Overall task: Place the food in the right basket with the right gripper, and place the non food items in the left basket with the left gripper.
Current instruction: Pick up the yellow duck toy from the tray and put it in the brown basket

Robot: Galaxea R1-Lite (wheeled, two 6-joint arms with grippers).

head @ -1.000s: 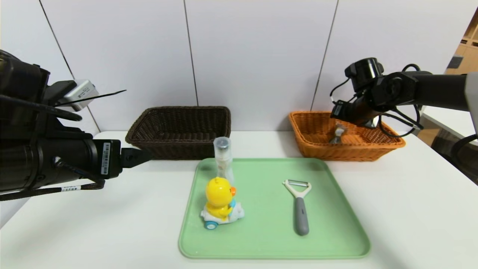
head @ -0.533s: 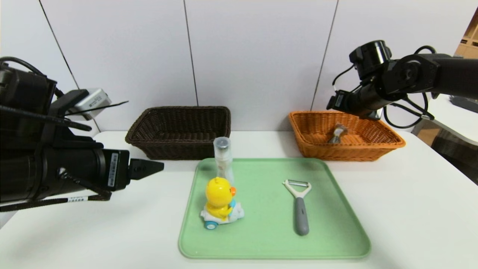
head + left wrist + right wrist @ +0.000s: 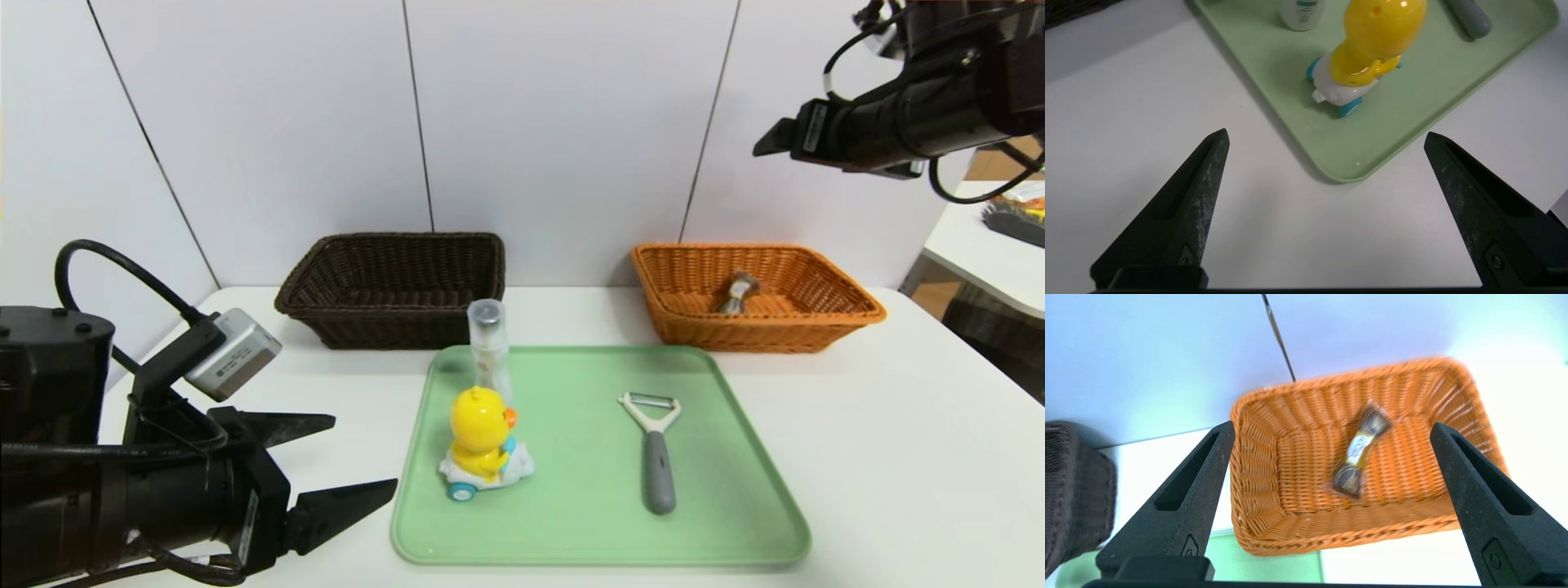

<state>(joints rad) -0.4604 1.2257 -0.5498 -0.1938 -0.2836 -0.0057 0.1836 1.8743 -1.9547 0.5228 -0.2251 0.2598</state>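
In the head view we see the green tray point(image 3: 588, 531) with its far edge just beside the dark brown basket point(image 3: 392, 327) and the orange basket point(image 3: 743, 327); white table point(image 3: 882, 457) lies between these two baskets and along both sides of the tray. The food point(image 3: 737, 292) lies inside the orange basket, and our right gripper point(image 3: 771, 147) is above it, near the wall point(image 3: 571, 122), its arm reaching in from the right side. The duck toy point(image 3: 480, 441), the bottle point(image 3: 488, 351) and the peeler point(image 3: 655, 457) are on the tray. Our left gripper point(image 3: 366, 456) is low, just outside the tray's left edge, pointing toward the tray. In the left wrist view the left gripper's fingers are wide apart and hold nothing; the tray's corner is between them, and the duck toy is beyond their tips. In the right wrist view the right gripper's fingers are also wide apart, with nothing between them, and the food lies below on the basket's woven floor, apart from the walls at both short ends.
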